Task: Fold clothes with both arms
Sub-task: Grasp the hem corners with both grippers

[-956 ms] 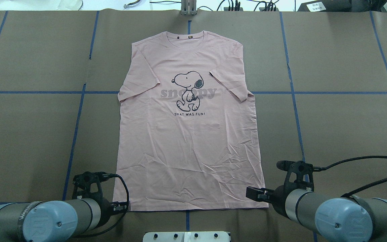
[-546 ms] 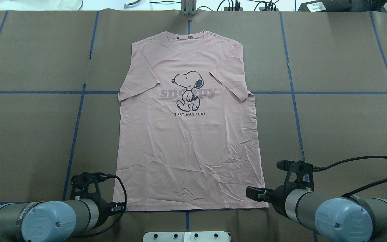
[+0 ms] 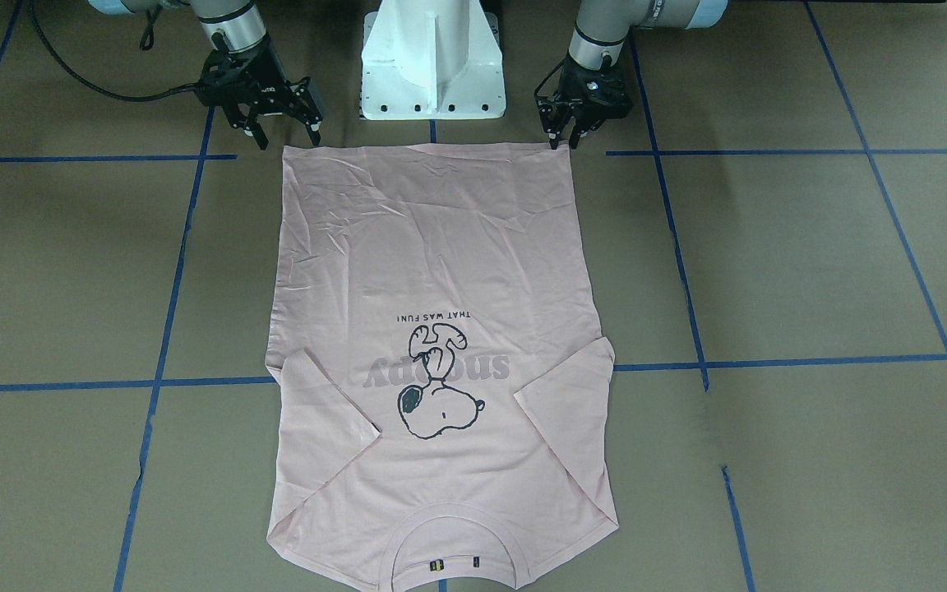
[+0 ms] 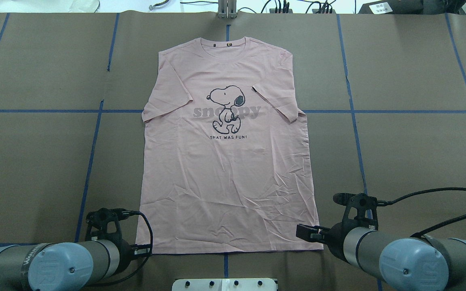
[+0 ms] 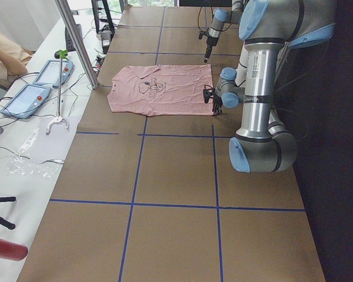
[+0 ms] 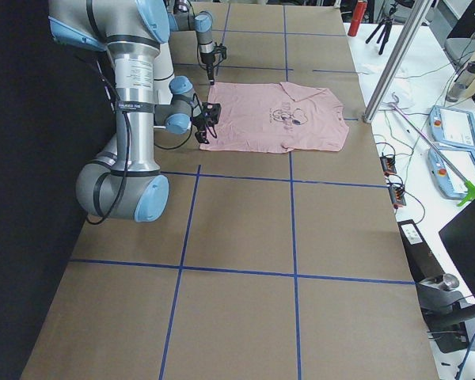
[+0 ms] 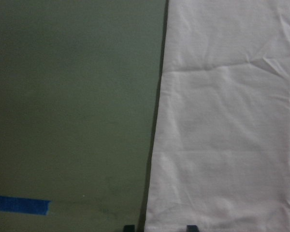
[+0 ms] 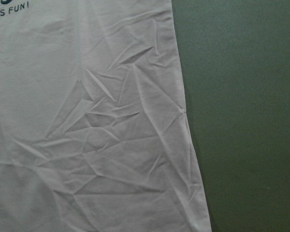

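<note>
Jaws of the left arm (image 4: 67,262) parted, straddling one hem corner of a pink shirt (image 4: 227,182); jaws of the right arm (image 4: 411,262) spread wide at the other corner; the shirt lies flat, print up, on the brown worktop (image 4: 419,153).

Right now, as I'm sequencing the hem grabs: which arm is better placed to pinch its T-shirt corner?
Probably left. The left end effector sits at the T-shirt's hem corner, its fingertips straddling the cloth edge in the wrist view. The right end effector hangs wide open beside its corner.
</note>
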Motion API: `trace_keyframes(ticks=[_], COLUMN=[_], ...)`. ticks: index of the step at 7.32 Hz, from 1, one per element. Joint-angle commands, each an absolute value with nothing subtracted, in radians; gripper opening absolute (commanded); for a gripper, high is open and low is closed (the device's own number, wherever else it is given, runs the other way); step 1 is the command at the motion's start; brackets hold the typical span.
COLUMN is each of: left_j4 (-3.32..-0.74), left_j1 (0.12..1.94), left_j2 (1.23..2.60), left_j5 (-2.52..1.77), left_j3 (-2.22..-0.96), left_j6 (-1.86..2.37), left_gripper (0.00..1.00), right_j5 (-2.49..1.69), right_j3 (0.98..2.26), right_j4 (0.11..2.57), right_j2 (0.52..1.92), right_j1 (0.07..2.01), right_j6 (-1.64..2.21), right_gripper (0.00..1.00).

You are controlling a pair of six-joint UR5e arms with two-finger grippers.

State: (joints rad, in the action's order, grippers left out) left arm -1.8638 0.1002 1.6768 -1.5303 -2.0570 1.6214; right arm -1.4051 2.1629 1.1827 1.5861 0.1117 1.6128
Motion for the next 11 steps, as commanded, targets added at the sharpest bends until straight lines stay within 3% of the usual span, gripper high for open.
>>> trace_keyframes(ticks=[1, 2, 3, 4, 6, 8, 11], left_j4=[-1.864, -1.864, -1.864, -1.864, -1.864, -1.864, -1.864], left_j1=[0.098, 0.100, 0.100, 0.100, 0.100, 0.100, 0.097], left_j2=[1.680, 1.681, 1.681, 1.680, 1.680, 1.686, 1.690], left_j5=[-1.531, -1.531, -1.531, -1.531, -1.531, -1.531, -1.532], left_j3=[-2.056, -2.056, -2.056, -2.056, -2.057, -2.057, -2.059], left_j6=[1.621, 1.621, 1.621, 1.621, 1.621, 1.621, 1.621], left_gripper=[0.37, 0.27, 0.09, 0.00, 0.00, 0.00, 0.00], right_j5=[-1.398, -1.397, -1.397, -1.397, -1.369, -1.271, -1.241], right_j3=[2.163, 2.163, 2.163, 2.163, 2.161, 2.158, 2.149], right_j4=[1.183, 1.183, 1.183, 1.183, 1.184, 1.294, 1.347], right_j2=[1.586, 1.586, 1.586, 1.586, 1.586, 1.575, 1.583], right_j1=[0.112, 0.110, 0.110, 0.109, 0.077, -0.001, -0.037], right_j6=[1.612, 1.612, 1.614, 1.612, 1.650, 1.805, 1.866], right_gripper=[0.96, 0.96, 0.96, 0.96, 0.92, 0.71, 0.54])
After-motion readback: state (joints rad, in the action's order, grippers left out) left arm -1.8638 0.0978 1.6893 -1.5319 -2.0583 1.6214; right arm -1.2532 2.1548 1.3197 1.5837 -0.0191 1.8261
